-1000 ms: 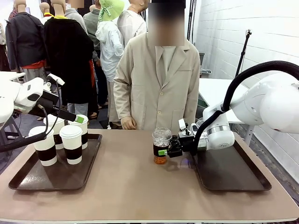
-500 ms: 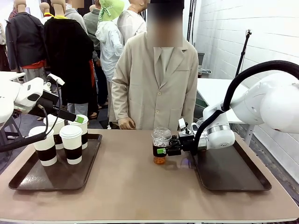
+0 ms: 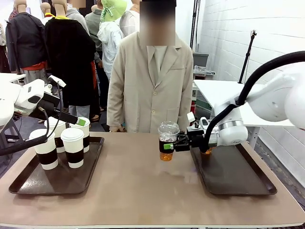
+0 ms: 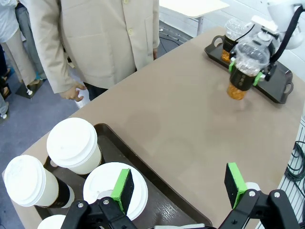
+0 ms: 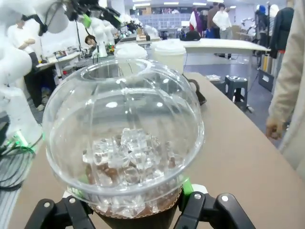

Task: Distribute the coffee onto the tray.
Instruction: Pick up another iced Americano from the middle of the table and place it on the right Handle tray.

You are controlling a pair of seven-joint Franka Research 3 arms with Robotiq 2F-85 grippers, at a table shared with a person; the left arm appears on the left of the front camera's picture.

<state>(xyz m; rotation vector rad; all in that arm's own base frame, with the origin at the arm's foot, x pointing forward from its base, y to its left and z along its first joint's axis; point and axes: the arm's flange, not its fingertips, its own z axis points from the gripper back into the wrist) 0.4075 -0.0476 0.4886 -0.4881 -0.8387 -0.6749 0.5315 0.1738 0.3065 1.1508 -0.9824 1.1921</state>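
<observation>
clear dome-lidded plastic cup of amber iced coffee, centre frame, stands upright between the right gripper's fingers, pinched at its dark sleeve; left gripper spread.

The iced coffee cup hides the right gripper's fingertips — its base is cut off below. Beyond the left gripper, two paper cups stand within the frame.

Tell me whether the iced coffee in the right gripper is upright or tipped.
Upright: the iced coffee stands vertical, dome lid on top, clamped in the right gripper clear of the table.
</observation>
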